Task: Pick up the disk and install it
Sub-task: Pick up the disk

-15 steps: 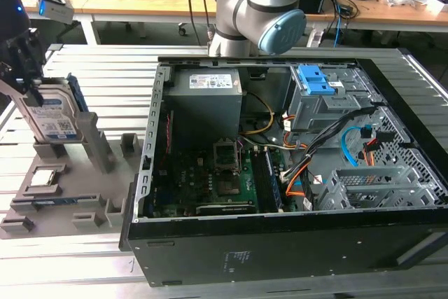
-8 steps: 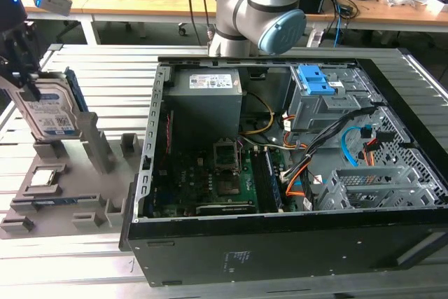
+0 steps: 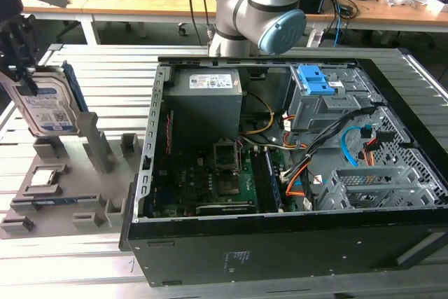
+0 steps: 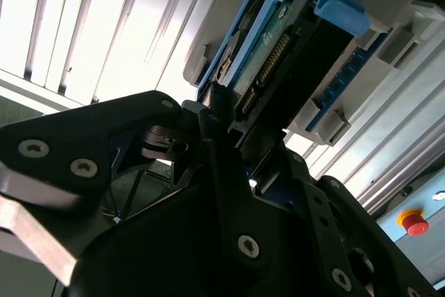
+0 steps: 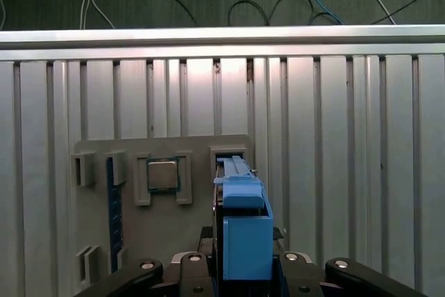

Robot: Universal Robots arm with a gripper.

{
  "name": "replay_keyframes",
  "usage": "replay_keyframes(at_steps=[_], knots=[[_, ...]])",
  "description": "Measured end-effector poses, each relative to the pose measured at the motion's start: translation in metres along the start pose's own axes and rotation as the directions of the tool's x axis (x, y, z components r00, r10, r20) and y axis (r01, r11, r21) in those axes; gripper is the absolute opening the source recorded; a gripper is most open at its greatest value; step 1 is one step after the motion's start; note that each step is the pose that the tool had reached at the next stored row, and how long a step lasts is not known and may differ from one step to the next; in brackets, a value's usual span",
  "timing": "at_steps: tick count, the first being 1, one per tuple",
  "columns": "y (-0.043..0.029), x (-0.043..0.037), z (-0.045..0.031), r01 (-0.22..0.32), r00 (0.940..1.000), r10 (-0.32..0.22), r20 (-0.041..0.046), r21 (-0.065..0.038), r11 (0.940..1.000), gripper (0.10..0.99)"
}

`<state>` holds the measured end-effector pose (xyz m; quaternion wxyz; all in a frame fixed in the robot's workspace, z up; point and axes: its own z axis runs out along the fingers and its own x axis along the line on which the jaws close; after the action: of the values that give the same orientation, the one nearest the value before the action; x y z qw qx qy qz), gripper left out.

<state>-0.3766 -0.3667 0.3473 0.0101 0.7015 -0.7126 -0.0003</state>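
Exterior view: the tool [image 3: 26,78] pinches the upright disk [image 3: 50,106] at the grey fixture [image 3: 105,194], on the exterior view's left of the open computer case [image 3: 280,250].

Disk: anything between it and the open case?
Gripper grips the disk. Toward the case, on the exterior view's right, the fixture's tall post stands beside it; black cables cross the drive bays.

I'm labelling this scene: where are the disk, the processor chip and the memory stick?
disk [image 3: 47,110], exterior view, on its white-and-blue label.
processor chip [image 5: 162,175], first wrist view, on its silver top.
memory stick [image 5: 110,213], first wrist view, on its long blue edge.
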Motion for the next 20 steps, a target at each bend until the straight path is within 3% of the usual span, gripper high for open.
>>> replay_keyframes(at_steps=[14,20], knots=[[-0.0001,0.0003,-0.0262,0.0,1.0,0.0,-0.0001,0.0,1.0,0.365],[-0.0001,0.0006,-0.0423,0.0,1.0,0.0,-0.0001,0.0,1.0,0.365]])
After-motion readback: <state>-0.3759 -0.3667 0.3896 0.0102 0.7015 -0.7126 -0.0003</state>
